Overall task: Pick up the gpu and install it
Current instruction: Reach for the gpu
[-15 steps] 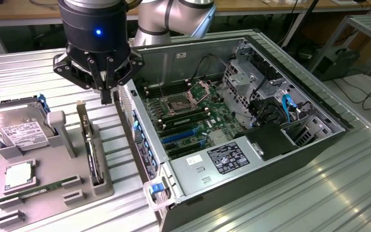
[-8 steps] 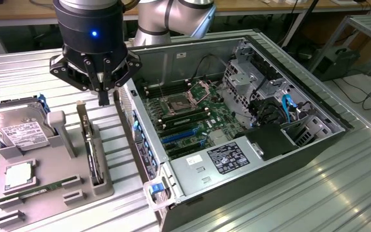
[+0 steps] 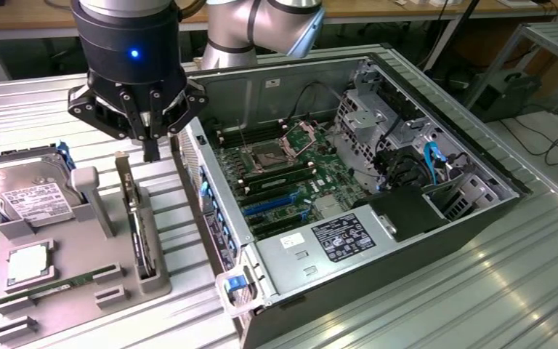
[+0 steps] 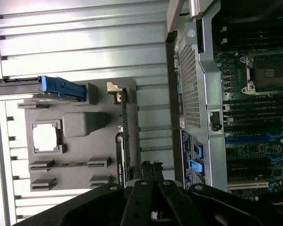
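Okay, your gripper (image 3: 151,153) is pinched shut, empty; gpu (image 3: 142,233) stands on edge, long axis along the case (image 3: 259,94), bracket (image 3: 122,166) seemingly gripper-side.

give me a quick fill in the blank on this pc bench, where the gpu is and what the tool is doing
1. The tool hangs over the gray holder, close to the gpu, with its fingers ____.
2. The gpu stands on its ____ in a slot of the holder.
3. The hard drive sits to the exterior view's ____ of the gpu.
4. The plastic bracket on the hard drive is coloured ____.

Missing words: shut; edge; left; blue
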Controlling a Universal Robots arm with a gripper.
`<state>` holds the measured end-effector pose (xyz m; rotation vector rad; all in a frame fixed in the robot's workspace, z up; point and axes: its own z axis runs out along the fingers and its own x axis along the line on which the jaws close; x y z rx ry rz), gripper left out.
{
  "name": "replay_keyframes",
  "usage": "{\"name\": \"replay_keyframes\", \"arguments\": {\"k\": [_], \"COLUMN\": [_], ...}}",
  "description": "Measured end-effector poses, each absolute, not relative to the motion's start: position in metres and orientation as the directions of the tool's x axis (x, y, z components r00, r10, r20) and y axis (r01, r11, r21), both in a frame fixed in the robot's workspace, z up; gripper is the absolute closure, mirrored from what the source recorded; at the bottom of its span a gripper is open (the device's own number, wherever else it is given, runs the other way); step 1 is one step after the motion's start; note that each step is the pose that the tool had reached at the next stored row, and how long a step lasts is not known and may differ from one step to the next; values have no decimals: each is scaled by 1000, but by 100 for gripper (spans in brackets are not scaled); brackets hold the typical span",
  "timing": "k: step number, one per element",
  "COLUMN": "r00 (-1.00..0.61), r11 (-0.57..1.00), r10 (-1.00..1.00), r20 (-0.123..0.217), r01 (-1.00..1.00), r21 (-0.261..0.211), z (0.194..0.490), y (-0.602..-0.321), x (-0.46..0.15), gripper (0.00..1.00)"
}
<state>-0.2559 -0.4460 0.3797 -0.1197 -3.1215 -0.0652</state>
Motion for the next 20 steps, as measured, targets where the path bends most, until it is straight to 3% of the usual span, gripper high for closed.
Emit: {"name": "replay_keyframes", "arguments": {"k": [20], "r00": [-997], "r11": [996], "r10": [76], "r20": [19], "r01": [77], "r21": [41], "z": [377], "y": [-452], "x": [-273], "gripper": [89]}}
